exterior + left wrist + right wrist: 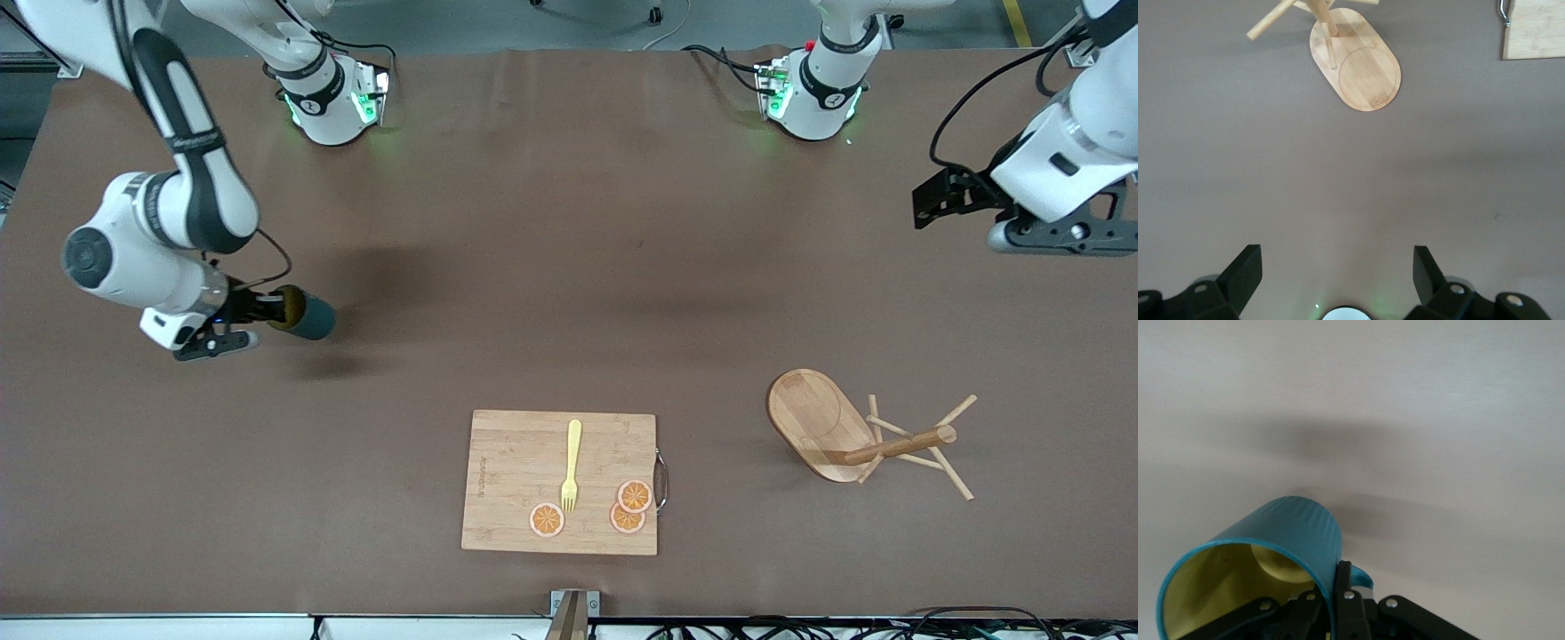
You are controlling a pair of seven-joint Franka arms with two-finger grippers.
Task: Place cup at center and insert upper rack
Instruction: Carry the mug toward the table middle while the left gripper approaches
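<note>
The cup [308, 315] is teal with a yellow inside. My right gripper [267, 311] is shut on it and holds it tipped on its side over the table at the right arm's end. In the right wrist view the cup [1295, 533] is pinched at its rim wall beside the small handle, within the gripper [1341, 577]. The upper rack [818, 422], a wooden mug tree, stands upright with its post and pegs [900, 444] pointing up. It also shows in the left wrist view [1365, 70]. My left gripper [929, 203] [1338, 267] is open and empty in the air.
A rectangular wooden cutting board [516, 480] lies near the front camera's edge, with a yellow fork [572, 462] and three orange slices [633, 496] on it. Its corner shows in the left wrist view [1535, 30]. Both arm bases stand along the table's robot side.
</note>
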